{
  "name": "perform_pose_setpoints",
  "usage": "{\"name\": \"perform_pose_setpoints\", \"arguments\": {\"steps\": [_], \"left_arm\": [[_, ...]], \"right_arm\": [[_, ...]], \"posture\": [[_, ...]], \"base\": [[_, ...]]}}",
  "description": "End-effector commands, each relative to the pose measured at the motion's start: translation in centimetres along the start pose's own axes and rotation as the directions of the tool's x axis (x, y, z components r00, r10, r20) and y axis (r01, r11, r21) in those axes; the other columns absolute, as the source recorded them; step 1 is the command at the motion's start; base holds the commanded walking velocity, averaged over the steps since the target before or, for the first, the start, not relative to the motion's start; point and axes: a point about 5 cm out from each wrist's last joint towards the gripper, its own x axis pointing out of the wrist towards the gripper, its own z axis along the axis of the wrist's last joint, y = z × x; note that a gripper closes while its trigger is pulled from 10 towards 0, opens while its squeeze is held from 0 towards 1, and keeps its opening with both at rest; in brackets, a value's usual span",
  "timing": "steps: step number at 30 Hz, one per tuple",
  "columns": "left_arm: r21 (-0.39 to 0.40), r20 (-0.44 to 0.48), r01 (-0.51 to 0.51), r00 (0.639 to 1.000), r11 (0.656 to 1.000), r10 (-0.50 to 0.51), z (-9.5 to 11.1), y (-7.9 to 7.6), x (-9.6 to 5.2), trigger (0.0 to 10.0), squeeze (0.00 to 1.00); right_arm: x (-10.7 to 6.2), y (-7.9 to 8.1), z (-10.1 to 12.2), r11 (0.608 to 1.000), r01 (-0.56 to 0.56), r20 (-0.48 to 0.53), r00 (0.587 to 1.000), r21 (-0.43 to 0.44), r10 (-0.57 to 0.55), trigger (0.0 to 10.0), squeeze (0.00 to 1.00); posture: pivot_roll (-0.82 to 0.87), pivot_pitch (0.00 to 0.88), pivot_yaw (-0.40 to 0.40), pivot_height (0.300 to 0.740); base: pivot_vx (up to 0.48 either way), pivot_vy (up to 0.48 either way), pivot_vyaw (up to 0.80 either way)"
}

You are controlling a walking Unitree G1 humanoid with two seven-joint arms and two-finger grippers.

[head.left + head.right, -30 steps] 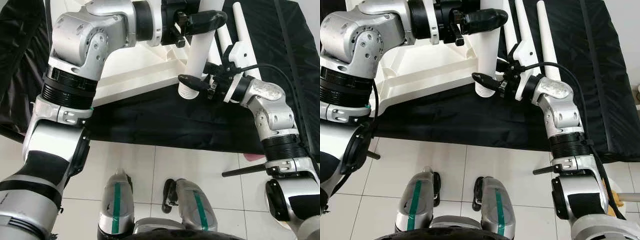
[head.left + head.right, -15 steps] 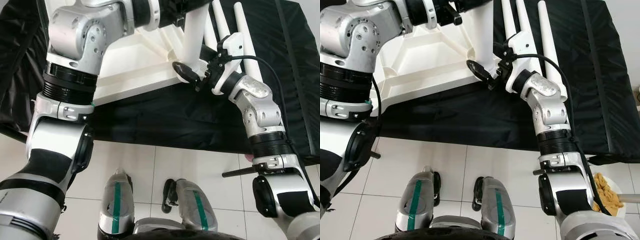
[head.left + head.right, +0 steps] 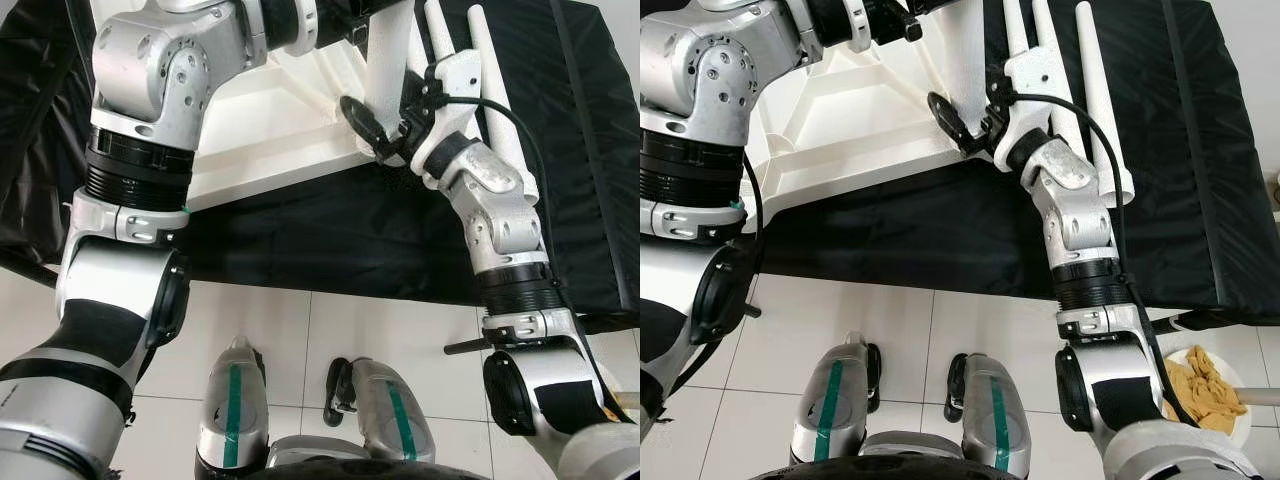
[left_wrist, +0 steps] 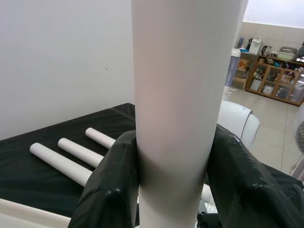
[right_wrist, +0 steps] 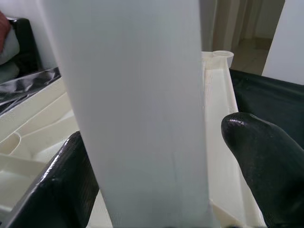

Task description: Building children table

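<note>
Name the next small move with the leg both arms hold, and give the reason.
Probably press the white table leg straight down and twist it into the corner of the upturned tabletop. The left end effector is clamped on it, the right end effector brackets its lower part, and its base already sits at that corner.

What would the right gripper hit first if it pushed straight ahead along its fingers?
The white table leg, already between the right gripper's fingers; behind it, probably the upturned tabletop, though depth is unclear.
</note>
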Motion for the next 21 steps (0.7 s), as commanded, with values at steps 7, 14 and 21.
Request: {"name": "perform_pose_setpoints", "arguments": {"steps": [7,14,21], "left_arm": [[0.035,0.014,0.017,1.0,0.999,-0.018,0.3,-1.0,0.4,10.0,0.0],[0.038,0.018,0.014,1.0,0.999,-0.015,0.4,-1.0,0.4,10.0,0.0],[0.041,0.021,0.016,1.0,0.999,-0.017,0.6,-1.1,0.4,10.0,0.0]], "right_arm": [[0.5,0.0,1.1,0.996,0.078,-0.036,0.996,-0.041,-0.08,10.0,0.0],[0.5,-0.2,1.2,0.988,0.145,-0.078,0.986,-0.059,-0.15,9.8,0.0],[0.5,0.4,1.5,0.979,0.186,-0.085,0.978,-0.083,-0.193,8.5,0.0]], "posture": [[0.07,0.0,-0.038,0.74],[0.07,0.003,-0.039,0.74],[0.06,0.01,-0.037,0.74]], "base": [[0.0,0.0,0.0],[0.0,0.0,0.0],[0.0,0.0,0.0]]}}
